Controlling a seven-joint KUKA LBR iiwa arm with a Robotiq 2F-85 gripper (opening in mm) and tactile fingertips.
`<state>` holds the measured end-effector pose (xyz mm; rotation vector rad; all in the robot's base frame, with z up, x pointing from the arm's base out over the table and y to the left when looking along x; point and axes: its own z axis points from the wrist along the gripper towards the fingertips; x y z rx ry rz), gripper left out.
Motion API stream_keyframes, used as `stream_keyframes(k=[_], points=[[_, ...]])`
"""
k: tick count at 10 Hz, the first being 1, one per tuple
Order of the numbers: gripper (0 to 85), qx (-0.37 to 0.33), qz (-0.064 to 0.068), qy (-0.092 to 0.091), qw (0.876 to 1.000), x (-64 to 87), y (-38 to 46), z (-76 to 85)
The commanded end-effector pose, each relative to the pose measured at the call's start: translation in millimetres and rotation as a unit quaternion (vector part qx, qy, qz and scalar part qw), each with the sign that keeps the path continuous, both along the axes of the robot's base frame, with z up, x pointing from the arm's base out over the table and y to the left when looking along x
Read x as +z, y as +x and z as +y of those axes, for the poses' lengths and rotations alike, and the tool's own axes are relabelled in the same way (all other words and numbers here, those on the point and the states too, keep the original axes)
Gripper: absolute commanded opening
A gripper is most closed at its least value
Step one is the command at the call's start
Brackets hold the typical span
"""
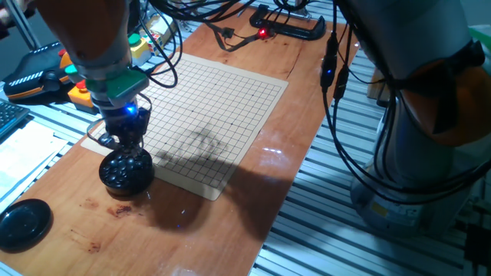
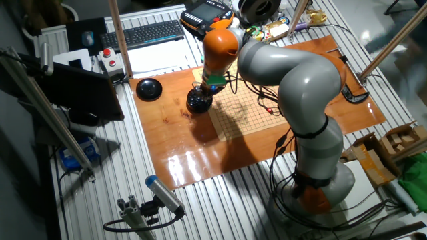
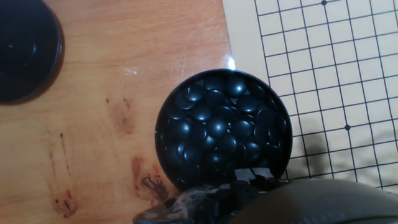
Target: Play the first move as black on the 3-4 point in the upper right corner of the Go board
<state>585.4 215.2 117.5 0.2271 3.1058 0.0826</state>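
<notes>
1. The gripper (image 1: 129, 142) hangs right over the round black bowl (image 1: 125, 172), which sits just off the Go board (image 1: 211, 115) edge.
2. The black stones (image 3: 219, 127) fill that bowl, heaped directly beneath the jaws.
3. I cannot tell whether the jaws are parted or clenched.
4. A round lid (image 1: 23, 224) lies apart on the wooden table (image 1: 192, 230).

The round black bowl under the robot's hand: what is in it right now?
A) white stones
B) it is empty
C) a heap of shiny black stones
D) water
C: in the hand view the bowl is filled nearly to its rim with glossy black stones, and it stands on the wooden table beside the gridded board.
</notes>
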Motion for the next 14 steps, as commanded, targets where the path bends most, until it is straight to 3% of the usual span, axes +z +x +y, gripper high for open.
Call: stream_keyframes(k=[1,2,4,5,8,14], points=[[0.7,0.001,0.0,-0.002,1.0,0.1,-0.1,0.1],[0.7,0.001,0.0,-0.004,1.0,0.1,-0.1,0.1],[0.7,-0.002,-0.016,0.008,1.0,0.1,-0.1,0.1],[0.7,-0.002,-0.02,0.013,1.0,-0.7,2.1,8.1],[0.7,0.0,-0.028,-0.007,1.0,0.4,17.2,31.5],[0.7,-0.001,-0.023,-0.009,1.0,-18.5,34.7,36.7]])
